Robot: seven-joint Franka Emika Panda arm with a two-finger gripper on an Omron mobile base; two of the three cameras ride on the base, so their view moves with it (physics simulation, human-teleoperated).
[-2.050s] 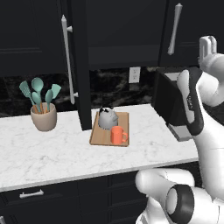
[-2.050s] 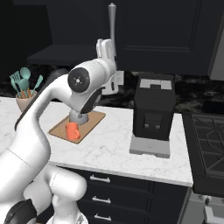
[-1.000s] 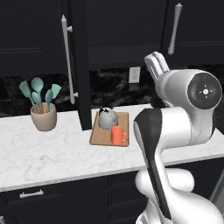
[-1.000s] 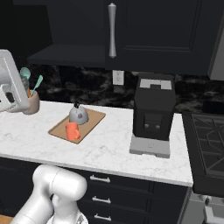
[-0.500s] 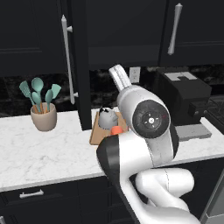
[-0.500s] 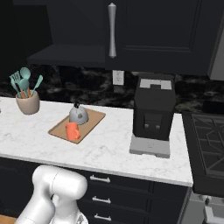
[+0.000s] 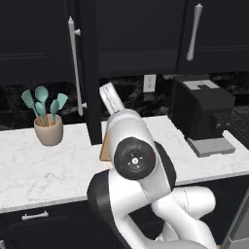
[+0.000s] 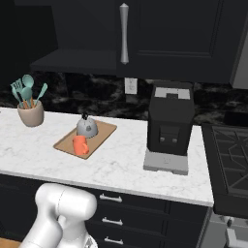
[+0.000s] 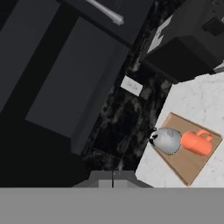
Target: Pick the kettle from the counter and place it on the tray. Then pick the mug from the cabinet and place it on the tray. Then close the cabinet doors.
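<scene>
The small grey metal kettle [image 8: 87,127] and the orange-red cylindrical mug [image 8: 80,145] both sit on the light-brown wooden tray [image 8: 105,131] on the white marble table [image 8: 121,167]. What is left is the tall black cabinet door [image 7: 85,73] – stiff, hinged, light to swing, best pushed flat near its long silver bar handle [image 7: 76,68]. The jaws are closed on nothing.

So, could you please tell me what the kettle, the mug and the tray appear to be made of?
Kettle: probably metal, given its grey, softly shiny body under a dark knob.
Mug: flat, even orange-red, possibly ceramic or plastic; the look leaves it open.
Tray: looks like wood, a light-brown matte board.
</scene>
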